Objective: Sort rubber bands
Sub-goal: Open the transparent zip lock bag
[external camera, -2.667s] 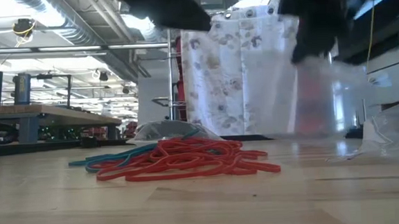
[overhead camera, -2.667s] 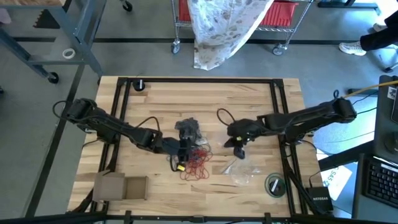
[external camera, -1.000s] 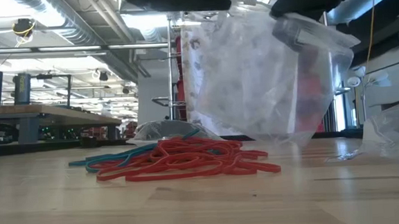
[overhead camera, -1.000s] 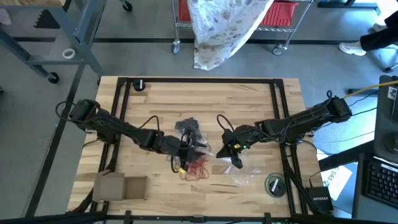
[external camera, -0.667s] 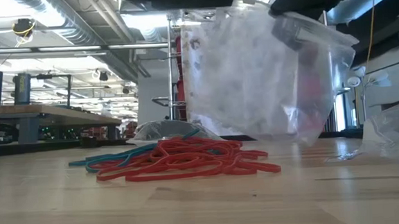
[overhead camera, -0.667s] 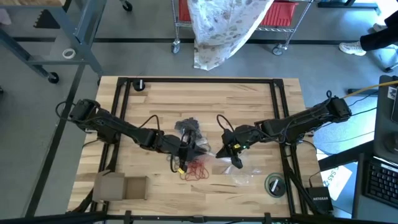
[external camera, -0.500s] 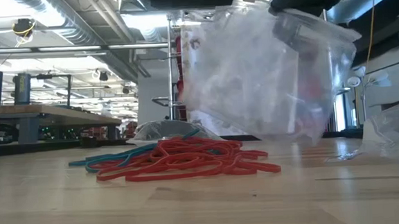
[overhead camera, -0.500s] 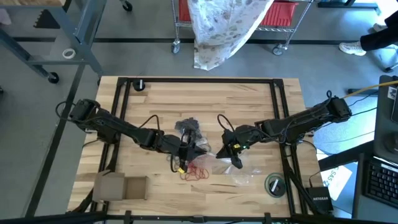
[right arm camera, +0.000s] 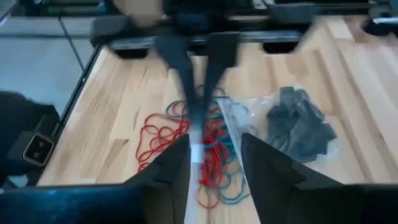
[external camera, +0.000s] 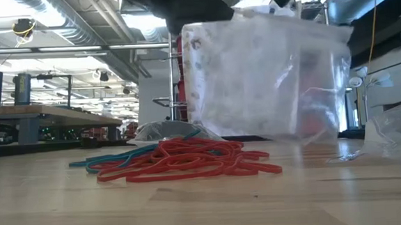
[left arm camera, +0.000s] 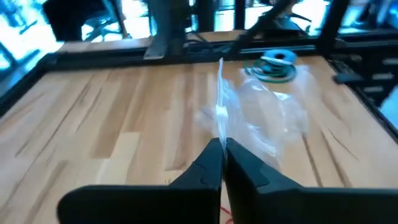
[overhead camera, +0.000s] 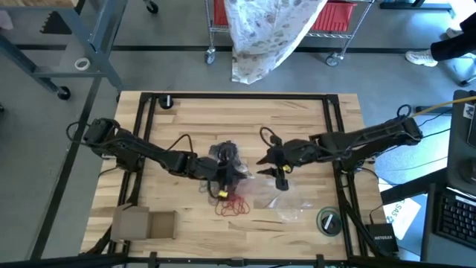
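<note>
Red rubber bands [external camera: 190, 165] lie in a loose heap on the table, with teal ones [external camera: 113, 160] beside them; the right wrist view shows the heap [right arm camera: 161, 134] too. A clear plastic bag [external camera: 268, 73] hangs above the table by its top edge. My left gripper [left arm camera: 222, 149] is shut on that edge at the table's middle [overhead camera: 236, 179]. My right gripper [right arm camera: 214, 149] stands open just right of it [overhead camera: 281, 182], with the bag's edge strip [right arm camera: 196, 152] between its fingers. A second clear bag with dark rubber bands [right arm camera: 298, 121] lies farther back. My left gripper pinches the clear bag's top edge [left arm camera: 220, 121] between its two fingers [right arm camera: 186, 68]. They come slanting down from the table's left. The bag hangs below them, its top about level; whether its bottom rests on the table I cannot tell. My right gripper: whether a finger touches the strip cannot be told.
Another clear bag [overhead camera: 290, 208] lies crumpled at the near right, and a tape roll [overhead camera: 327, 221] lies beyond it toward the right edge. An open cardboard box [overhead camera: 145, 223] lies at the near left. A black frame [overhead camera: 238, 97] borders the tabletop.
My right gripper has risen and drawn back a little toward the far edge, off the bag's upper corner. The bag hung tilted, with that corner lower. It has swung and now hangs with its top level. The heap of rubber bands has stayed put.
</note>
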